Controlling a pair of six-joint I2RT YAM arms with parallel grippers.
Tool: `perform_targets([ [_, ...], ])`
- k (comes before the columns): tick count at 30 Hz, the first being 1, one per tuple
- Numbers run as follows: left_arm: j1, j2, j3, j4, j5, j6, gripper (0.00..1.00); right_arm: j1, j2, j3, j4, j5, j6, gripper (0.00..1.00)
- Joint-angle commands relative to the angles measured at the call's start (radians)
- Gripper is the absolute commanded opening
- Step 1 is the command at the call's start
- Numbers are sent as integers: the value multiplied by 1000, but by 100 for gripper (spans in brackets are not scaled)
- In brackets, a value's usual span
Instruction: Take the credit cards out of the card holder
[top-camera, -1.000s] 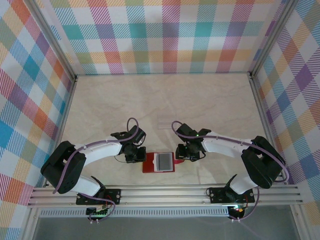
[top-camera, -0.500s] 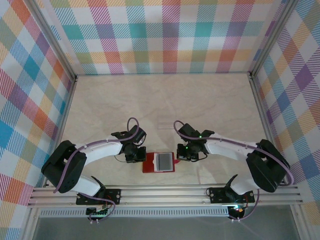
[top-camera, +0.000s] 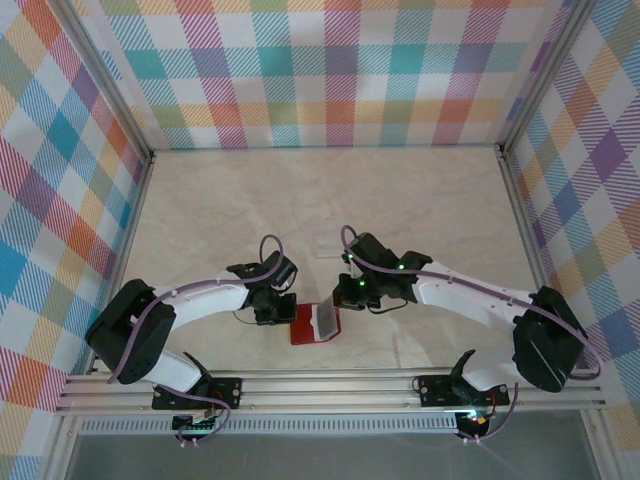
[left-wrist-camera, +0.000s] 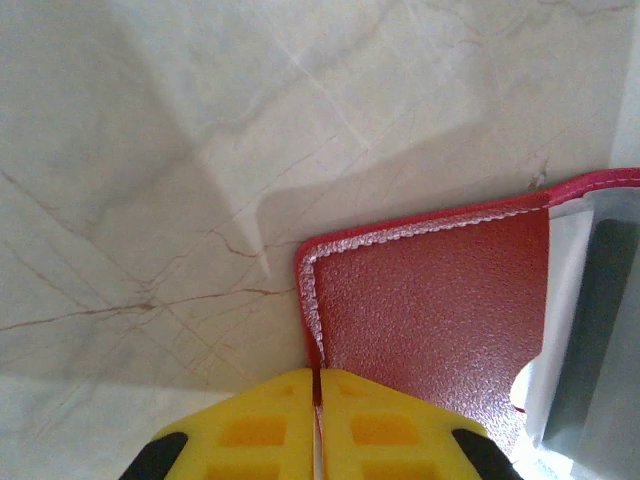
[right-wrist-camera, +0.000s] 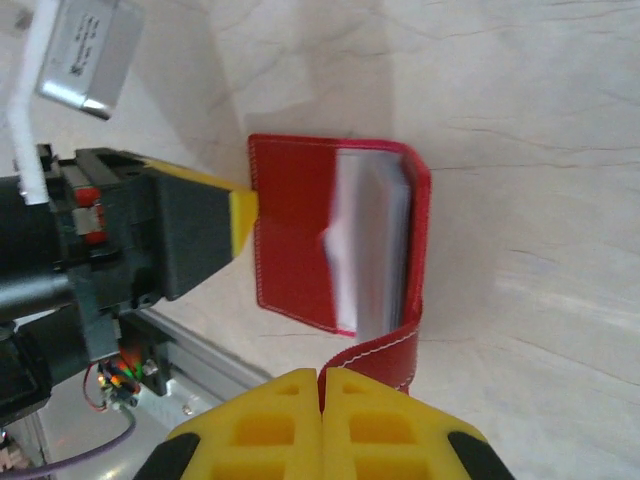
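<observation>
The red card holder (top-camera: 305, 328) lies near the front edge of the table, with one flap raised. My left gripper (top-camera: 289, 316) is shut on the holder's left edge (left-wrist-camera: 318, 385); its red grained cover (left-wrist-camera: 430, 300) lies flat ahead. My right gripper (top-camera: 340, 301) is shut on the lifted red flap (right-wrist-camera: 385, 355), which curves up from the table. Pale whitish-grey credit cards (top-camera: 326, 322) sit in the inside pocket, blurred (right-wrist-camera: 370, 240) in the right wrist view. A grey-white pocket with a dark band (left-wrist-camera: 595, 300) shows at the right edge of the left wrist view.
The metal rail (top-camera: 330, 385) runs along the table's front edge, just in front of the holder. Plaid walls (top-camera: 320, 70) close in the back and both sides. Bare marble tabletop (top-camera: 330, 195) stretches beyond both arms.
My right gripper has moved left and up with the holder's right flap, folding it over so the holder looks narrower. My left gripper has shifted slightly right while keeping its grip.
</observation>
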Motion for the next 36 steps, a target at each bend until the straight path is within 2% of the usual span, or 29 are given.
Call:
perform_targets([
  [1, 0, -76, 1, -65, -70, -11, 9, 25, 44, 61, 44, -42, 21, 0],
  [6, 44, -194, -11, -166, -124, -10, 10, 49, 117, 113, 73, -62, 26, 0],
  [12, 72, -293, -15, -220, -124, -6, 10, 55, 123, 138, 85, -64, 22, 0],
  [15, 76, -310, -15, -233, -126, -7, 11, 55, 113, 165, 36, -31, 5, 0],
  [23, 77, -316, 7, -241, -114, -7, 11, 55, 32, 199, -145, 103, -25, 0],
  [33, 76, -279, 15, -194, -39, -11, 11, 55, 61, 167, -62, 20, -13, 0],
  [36, 75, -257, 7, -157, -3, -19, 11, 55, 73, 153, -81, 38, -20, 0],
])
